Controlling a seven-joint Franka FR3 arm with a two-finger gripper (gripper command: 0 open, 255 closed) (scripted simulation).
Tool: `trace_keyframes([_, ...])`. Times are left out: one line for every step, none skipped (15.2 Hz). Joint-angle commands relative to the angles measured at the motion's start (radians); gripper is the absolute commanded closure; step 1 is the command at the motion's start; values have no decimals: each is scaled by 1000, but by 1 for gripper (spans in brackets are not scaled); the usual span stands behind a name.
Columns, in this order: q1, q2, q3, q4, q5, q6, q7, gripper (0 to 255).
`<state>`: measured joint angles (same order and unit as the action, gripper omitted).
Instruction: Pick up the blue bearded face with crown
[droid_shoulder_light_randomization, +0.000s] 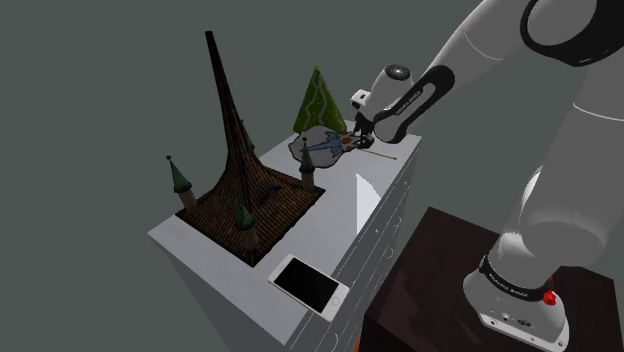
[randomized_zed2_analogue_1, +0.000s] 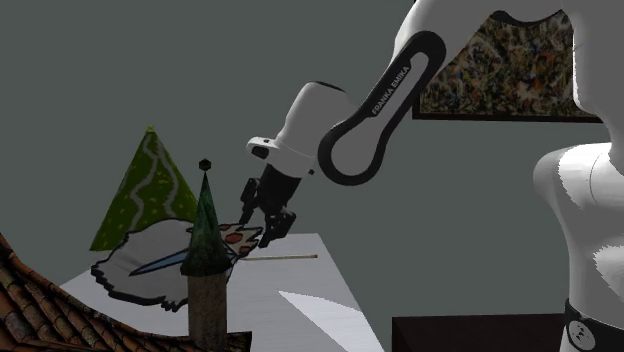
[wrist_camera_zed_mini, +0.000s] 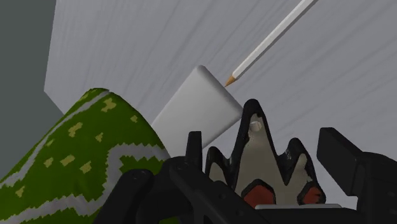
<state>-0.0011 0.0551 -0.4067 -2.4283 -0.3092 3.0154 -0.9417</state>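
While the arm reaches up from its dark stand in the shoulder view, the hand sits low over the far end of the white counter. It is right at the bearded face with crown, which lies just in front of a green cone. A thin pencil lies just beside the face toward that view's right. A spired building model fills the counter's left part, and a phone lies near the front edge.

In the second exterior view the hand comes down at a slant onto the crown end of the face, its fingers narrow and set on either side of the crown. A turret of the building stands in front and hides the middle of the face. To the turret's left a pale beard with a blue streak shows. I cannot tell whether the face rests on the counter or hangs just clear of it.

In the wrist view the two black fingers stand a narrow way apart with the crown's dark-edged points between them. They still leave a gap beside the crown, so the hand does not yet clasp the face by its crown. The rest of the face is hidden under the hand. A white block lies just beyond the crown, the pencil's tip points toward it, and the cone rises beside one finger.
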Motion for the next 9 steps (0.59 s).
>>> trace_keyframes([1, -28, -1, 1, -6, -28, 0, 255])
trace_keyframes([2, -40, -1, 4, -7, -42, -2, 255])
trace_keyframes([3, -52, 0, 8, -7, -57, -4, 255])
trace_keyframes([3, -63, 1, 11, -8, -72, -6, 255])
trace_keyframes([4, -74, 1, 15, -8, -86, -7, 255])
trace_keyframes([5, -85, 2, 19, -8, -101, -9, 255])
trace_keyframes([5, -95, 3, 23, -7, -115, -11, 255])
trace_keyframes([6, -97, 3, 24, -7, -117, -11, 255])
trace_keyframes([6, -97, 3, 24, -7, -117, -11, 255])
